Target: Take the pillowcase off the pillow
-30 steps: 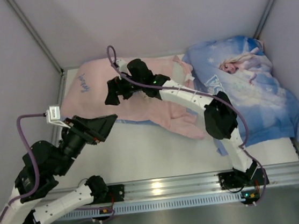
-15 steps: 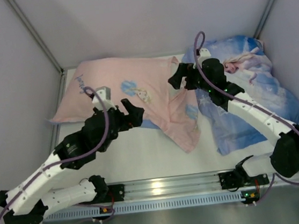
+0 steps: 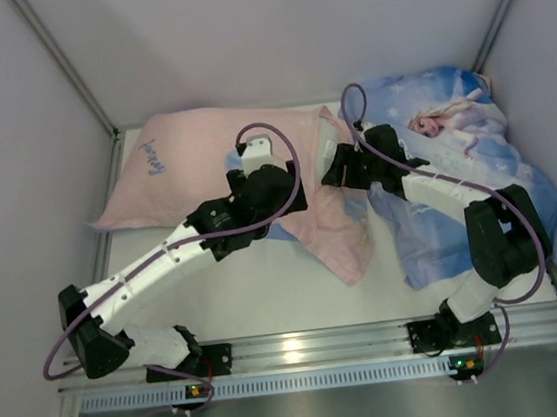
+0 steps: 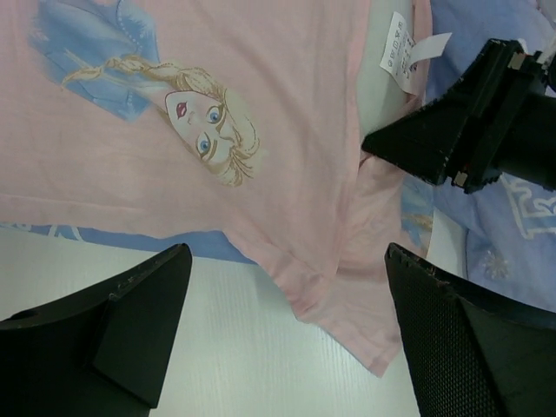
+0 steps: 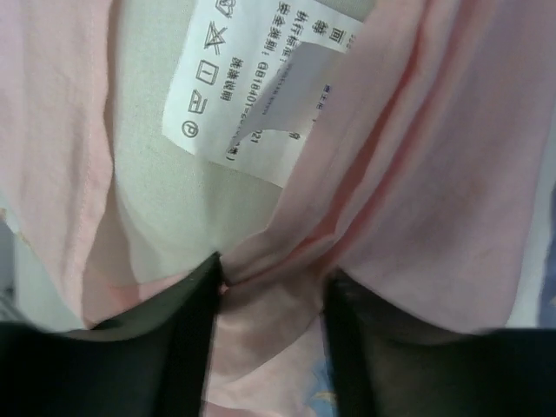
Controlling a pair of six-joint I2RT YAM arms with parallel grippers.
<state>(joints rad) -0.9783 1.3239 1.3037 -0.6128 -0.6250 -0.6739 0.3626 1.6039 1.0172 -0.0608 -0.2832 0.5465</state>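
The pillowcase (image 3: 193, 168) lies pink face up across the far-left part of the worktop (image 3: 257, 281), its closed end in the far-left corner and its open end towards the middle of the far edge. From that open end a loose flap trails down towards the centre of the worktop. A strip of its blue face (image 4: 130, 239) shows along the near edge, under the pink. The pillow (image 5: 165, 174) is inside the pillowcase, and only a pale strip of it shows at the open end, beside a white care label (image 5: 261, 87). The left gripper (image 4: 288, 261) hangs over the near edge of the pillowcase, near a printed Elsa face (image 4: 208, 122). Its fingers are spread wide and hold nothing. The right gripper (image 5: 271, 282) is down at the open end, just beside the label, its fingers partly apart with a bunched fold of pink cloth filling the gap between them. Whether the fold is actually pinched cannot be told. The two grippers are near each other but apart. A second pillow (image 3: 476, 176), in a blue Elsa cover, fills the far-right corner and runs down the right edge, under the right arm.
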